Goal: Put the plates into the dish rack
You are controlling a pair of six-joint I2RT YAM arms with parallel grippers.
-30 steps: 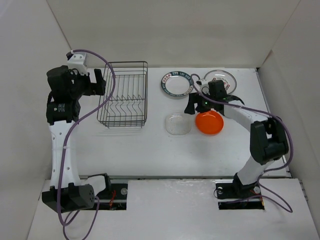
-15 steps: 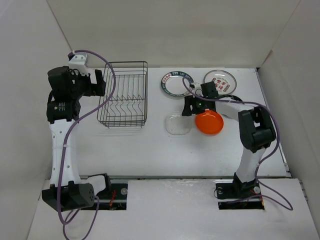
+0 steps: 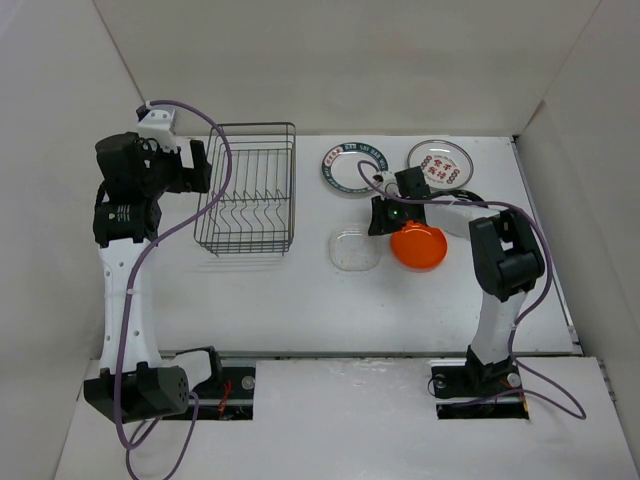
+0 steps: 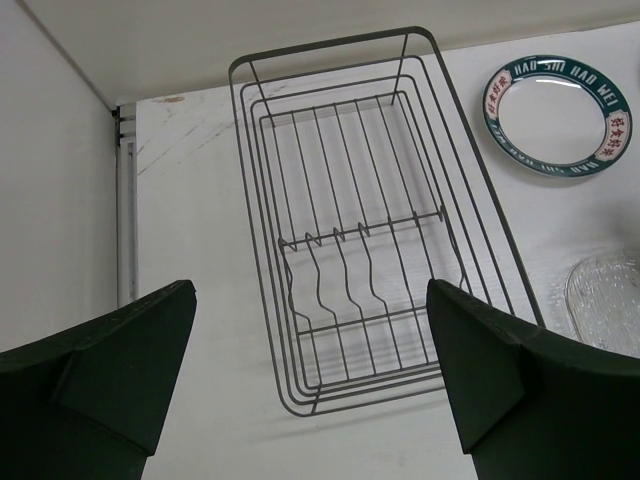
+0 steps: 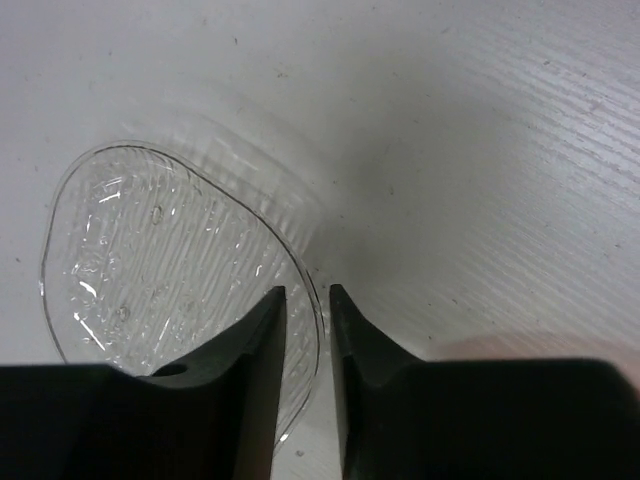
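**Right claw** (image 5: 305,300): closing narrowly across the rim of the clear plate (image 5: 170,260).
**Clear plate:** flat on the counter (image 5: 480,150), well apart from the rack (image 4: 360,228).
**Left claw** (image 4: 310,290): spread wide, empty, above the rack.
**Hazard:** the grip will be thin on slick plastic, so the plate may slip or flex on lifting. The wrist may also nudge the orange plate (image 3: 418,246) just beside.

A white counter (image 3: 300,300) with a fine streaked grain, lightly scuffed and speckled, forms the floor of a white enclosure. A plain back wall (image 3: 330,60) rises behind it, and a slanted side wall (image 3: 50,150) stands on either flank. A thin metal strip (image 4: 124,200) runs along the counter's left edge at the foot of the wall.
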